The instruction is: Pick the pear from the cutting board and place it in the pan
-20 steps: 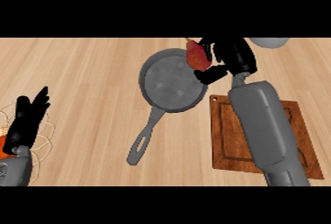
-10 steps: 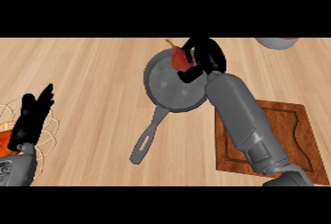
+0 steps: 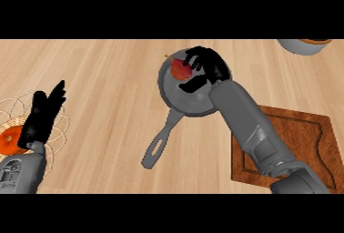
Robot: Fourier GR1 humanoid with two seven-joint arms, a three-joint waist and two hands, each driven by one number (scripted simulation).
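- Right hand [image 3: 205,68]: fingers curled round red pear [image 3: 180,70], over grey round metal pan [image 3: 184,98].
- Pear apparently not yet resting; lower, then uncurl.
- Left hand [image 3: 43,116]: open, resting.

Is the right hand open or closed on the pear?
Closed: the right hand has its fingers curled round the red pear, over the pan.

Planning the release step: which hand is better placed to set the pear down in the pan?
The right hand: it is curled round the pear, directly over the pan. The left hand rests open far off, near the wire basket.
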